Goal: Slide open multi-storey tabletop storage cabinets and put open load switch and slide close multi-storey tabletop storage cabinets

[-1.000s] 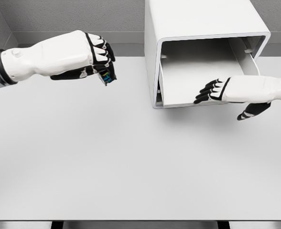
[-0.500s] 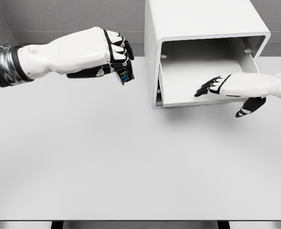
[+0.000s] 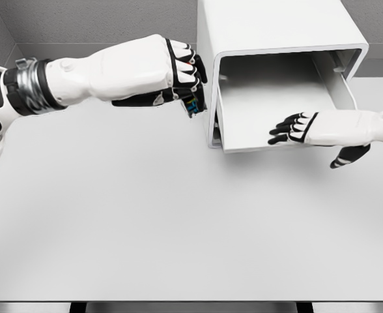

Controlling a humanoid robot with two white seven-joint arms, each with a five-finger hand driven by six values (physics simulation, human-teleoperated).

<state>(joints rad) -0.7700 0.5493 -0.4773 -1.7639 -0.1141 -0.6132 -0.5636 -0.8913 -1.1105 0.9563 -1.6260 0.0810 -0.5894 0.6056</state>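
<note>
I am seeing one desk (image 3: 178, 228) carrying one cabinet (image 3: 269, 32), its single drawer (image 3: 269, 111) already pulled out. The left robot hand (image 3: 178, 75) is gripping the one switch (image 3: 193, 104) just beside the cabinet's left wall. The right robot hand (image 3: 296, 127) is resting open-fingered at the drawer's front. Placing and closing are remaining

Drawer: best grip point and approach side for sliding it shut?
Take the drawer by its front lip, along the bottom edge facing the camera, coming from the front. It is pulled out of the cabinet, and the right hand has its fingers over that edge.
</note>
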